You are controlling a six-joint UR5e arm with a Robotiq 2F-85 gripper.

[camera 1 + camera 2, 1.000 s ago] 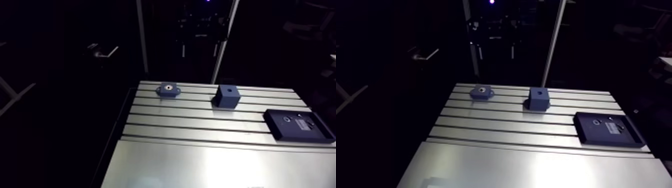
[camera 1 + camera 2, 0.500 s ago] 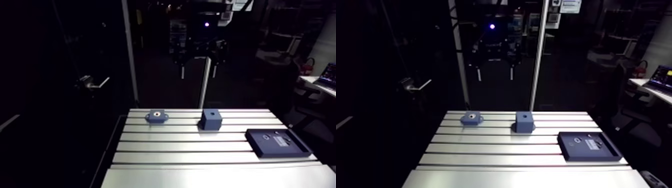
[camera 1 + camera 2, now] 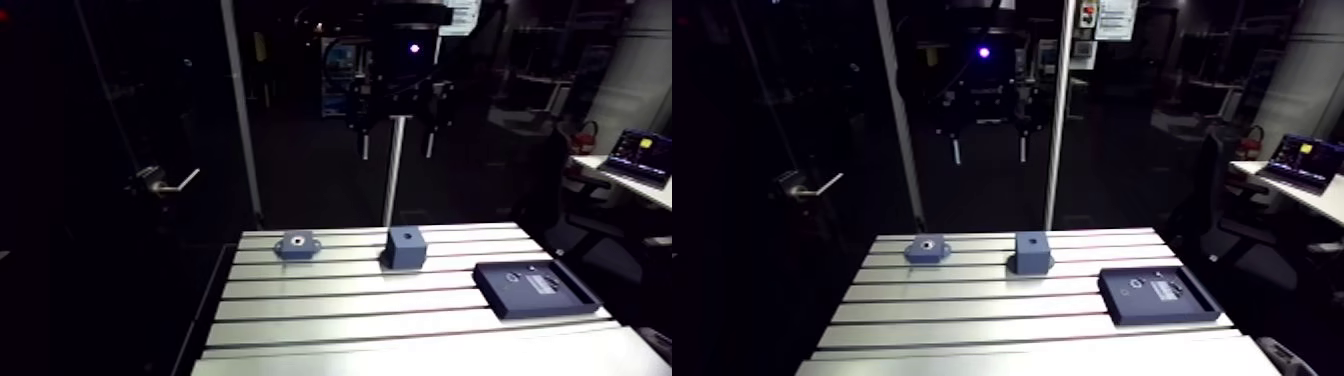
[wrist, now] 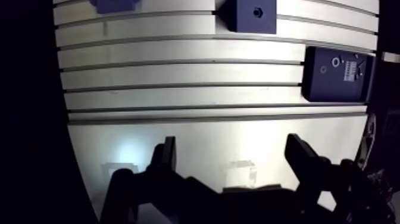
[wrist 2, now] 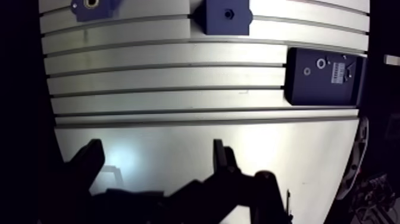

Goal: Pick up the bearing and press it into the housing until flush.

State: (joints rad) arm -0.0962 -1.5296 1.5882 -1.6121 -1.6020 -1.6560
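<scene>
Arm view first: looking down on the slotted aluminium table (image 3: 330, 322), pale and shiny under the light, dark grooves running across it, a smooth unslotted strip along the near edge catching the glare. Dim all around beyond the edges. Along the far rows, a flanged blue piece (image 3: 297, 244) with a pale round centre, and beside it but apart, a blue block (image 3: 406, 246) standing square with a small dark hole in its top face. Nearer and out toward the right-hand edge, a flat dark tray (image 3: 565, 300), lying level across the grooves. Up above, the gripper (image 3: 397, 140), hanging high and well clear of the tabletop, touching nothing. Over to the wrist view now: fingers (image 4: 168, 156) spread wide, nothing between them, poised over the smooth strip with its bright patch of reflection. Ahead of the gripper, groove after groove, then the block and the flanged piece at the far side, the latter partly cut off. Off to one side, the tray, and in it a small pale ring (image 4: 336, 61), the bearing as far as can be told, resting beside a white label (image 4: 351, 67), well apart from both blue parts.
</scene>
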